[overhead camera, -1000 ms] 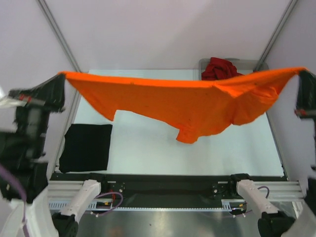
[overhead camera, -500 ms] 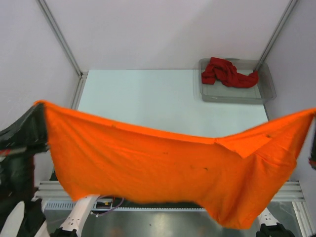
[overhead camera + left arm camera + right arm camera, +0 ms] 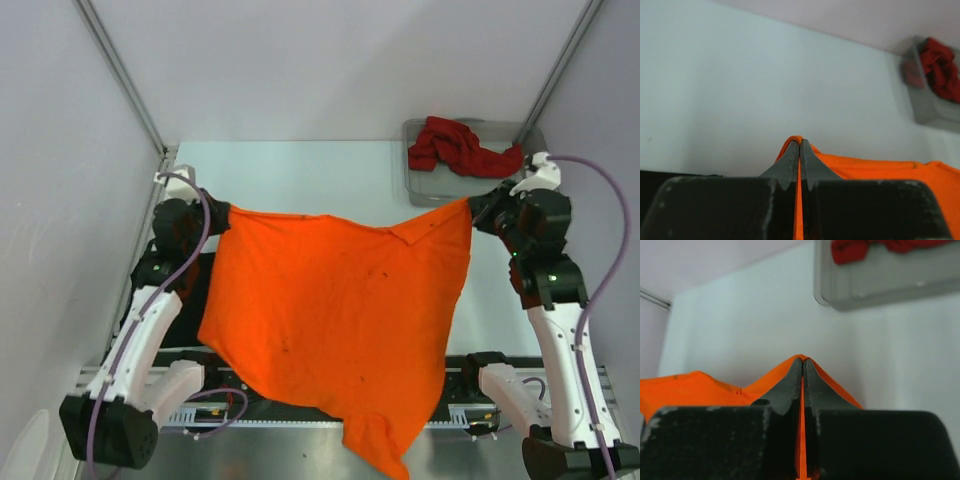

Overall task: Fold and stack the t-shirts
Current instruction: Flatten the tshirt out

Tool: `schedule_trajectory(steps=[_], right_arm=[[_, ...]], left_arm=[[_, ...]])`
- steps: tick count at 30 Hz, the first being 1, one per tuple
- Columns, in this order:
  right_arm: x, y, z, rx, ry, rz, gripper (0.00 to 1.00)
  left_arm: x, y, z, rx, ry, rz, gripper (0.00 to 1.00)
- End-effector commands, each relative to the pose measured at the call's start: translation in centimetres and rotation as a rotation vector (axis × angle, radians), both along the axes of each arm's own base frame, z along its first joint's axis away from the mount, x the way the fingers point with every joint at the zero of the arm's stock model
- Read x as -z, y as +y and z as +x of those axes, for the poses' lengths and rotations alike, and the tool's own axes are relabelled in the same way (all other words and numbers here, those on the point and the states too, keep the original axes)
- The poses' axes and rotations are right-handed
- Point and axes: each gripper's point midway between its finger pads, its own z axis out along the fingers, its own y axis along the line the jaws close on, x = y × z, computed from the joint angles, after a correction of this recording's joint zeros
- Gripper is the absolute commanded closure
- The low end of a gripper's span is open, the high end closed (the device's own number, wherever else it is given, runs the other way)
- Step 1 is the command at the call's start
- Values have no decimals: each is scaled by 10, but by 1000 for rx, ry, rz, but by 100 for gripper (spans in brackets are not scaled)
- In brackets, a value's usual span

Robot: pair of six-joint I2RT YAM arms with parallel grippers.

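The bright orange t-shirt (image 3: 335,320) is stretched between both grippers over the table, its lower part hanging past the near edge. My left gripper (image 3: 215,212) is shut on its far left corner, with cloth pinched between the fingertips (image 3: 799,145). My right gripper (image 3: 474,205) is shut on its far right corner, also seen from the wrist (image 3: 803,362). The dark red t-shirt (image 3: 460,147) lies crumpled in the clear tray (image 3: 545,185) at the far right. A strip of the black t-shirt (image 3: 195,275) shows at the left, mostly hidden behind my left arm.
The tray also shows in the left wrist view (image 3: 927,107) and in the right wrist view (image 3: 875,287). Frame posts stand at the far left (image 3: 120,70) and far right (image 3: 560,70). A metal rail (image 3: 470,385) with the arm bases runs along the near edge.
Both grippers have swung the orange t-shirt from high up near the camera down and forward, so it now hangs low over the table. Both grips are unchanged.
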Motion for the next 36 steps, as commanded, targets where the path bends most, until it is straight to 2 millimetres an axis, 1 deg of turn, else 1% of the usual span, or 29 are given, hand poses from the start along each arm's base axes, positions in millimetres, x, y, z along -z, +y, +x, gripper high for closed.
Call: schedule_trajectory(steps=[1, 2, 4, 5, 6, 7, 8, 10, 11, 12, 14, 15, 16, 17, 19, 21, 24, 25, 26, 27, 28, 29, 30, 31, 32, 33, 34, 35, 36], right_arm=[[6, -18, 16, 83, -65, -69, 100], [30, -19, 24, 88, -37, -81, 100], [56, -22, 37, 99, 12, -106, 100], [71, -22, 43, 103, 32, -107, 100], [82, -22, 50, 103, 56, -105, 100], [90, -20, 54, 96, 67, -103, 100], [93, -19, 59, 92, 64, -104, 100], [105, -20, 66, 85, 96, -125, 100], [106, -20, 68, 86, 100, -134, 100], [105, -22, 71, 95, 99, -143, 100], [109, -23, 74, 88, 122, -165, 100], [109, -23, 74, 85, 133, -169, 100], [103, -22, 75, 79, 131, -166, 100], [106, -21, 72, 73, 150, -167, 100], [104, -22, 68, 78, 157, -167, 100], [105, -27, 65, 99, 164, -186, 100], [102, -34, 71, 117, 163, -227, 100], [103, -35, 75, 120, 163, -234, 100], [98, -37, 79, 127, 142, -242, 100], [100, -37, 84, 122, 148, -247, 100], [97, -35, 87, 113, 135, -254, 100], [93, -34, 90, 104, 128, -254, 100], [79, -33, 93, 103, 102, -250, 100], [72, -33, 94, 103, 94, -247, 100], [67, -33, 92, 106, 97, -241, 100], [42, -33, 91, 111, 52, -234, 100], [26, -33, 87, 118, 22, -225, 100], [15, -33, 81, 119, 12, -214, 100], [1, -32, 77, 119, -10, -204, 100]], left_arm=[[10, 0, 35, -11, -111, 12, 100], [24, -1, 44, -11, -97, 13, 100], [44, -2, 59, -12, -68, 16, 99], [69, -6, 74, 2, -24, 18, 100], [78, -8, 81, 9, -8, 17, 100], [89, -12, 87, 23, 14, 12, 100], [100, -18, 99, 50, 34, 10, 100], [112, -23, 111, 74, 68, 16, 100], [106, -24, 120, 77, 58, 16, 100], [118, -24, 125, 76, 85, 18, 100], [117, -25, 134, 75, 92, 17, 100], [122, -25, 137, 74, 107, 17, 100], [122, -25, 138, 74, 114, 13, 100], [122, -26, 139, 79, 121, 14, 100], [128, -30, 138, 107, 147, 13, 100], [130, -33, 138, 126, 174, 13, 100], [131, -34, 137, 132, 187, 17, 100], [130, -31, 137, 117, 186, 15, 100], [128, -31, 138, 110, 190, 14, 100], [127, -30, 138, 102, 192, 10, 100], [122, -30, 139, 99, 188, 1, 100], [112, -32, 140, 107, 177, -5, 100], [104, -33, 139, 114, 168, -11, 100], [95, -34, 140, 119, 158, -16, 100], [82, -35, 140, 123, 157, -20, 100], [61, -35, 136, 125, 126, -27, 100], [50, -36, 132, 130, 126, -34, 100], [25, -37, 130, 136, 81, -41, 99], [-5, -37, 122, 141, 22, -47, 100]])
